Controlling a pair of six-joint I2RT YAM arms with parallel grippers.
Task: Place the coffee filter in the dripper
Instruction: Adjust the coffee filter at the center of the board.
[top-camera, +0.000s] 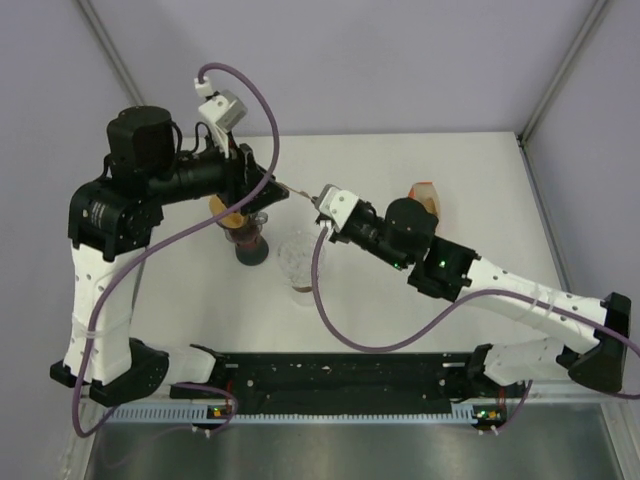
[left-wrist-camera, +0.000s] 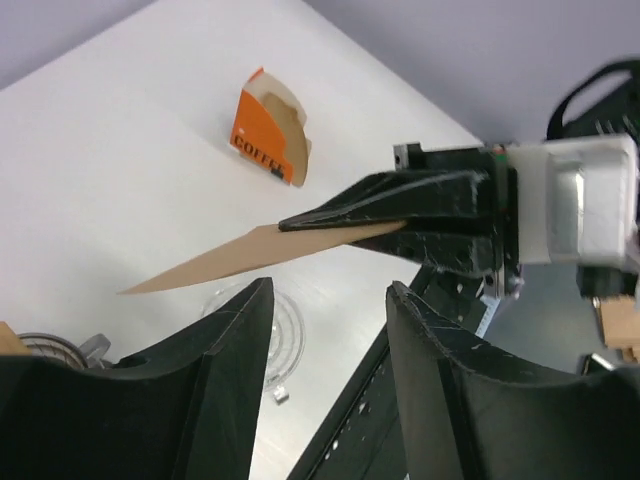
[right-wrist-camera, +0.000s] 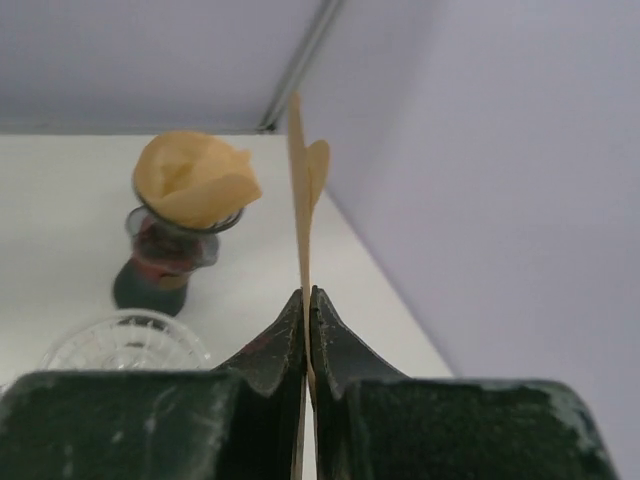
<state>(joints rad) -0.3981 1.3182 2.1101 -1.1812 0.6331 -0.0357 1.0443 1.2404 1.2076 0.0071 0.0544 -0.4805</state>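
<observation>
L gripper: closest in L wrist view; fingers apart, holding nothing.
Filter: flat brown paper, up in the air just past those fingers, not in dripper yet.
R gripper: clamped on filter's edge.
Dripper: clear glass, on table under filter.
Box: orange, far back, no bother.
R wrist view: filter edge-on in shut fingers; dripper bottom left; jar w/ yellow crumpled thing beside it.
Top view: grippers tip to tip near jar & dripper.
Do well: prob. L pulls filter open to a cone, then point-down into dripper.
In the way: jar close by; L arm crowds spot.
</observation>
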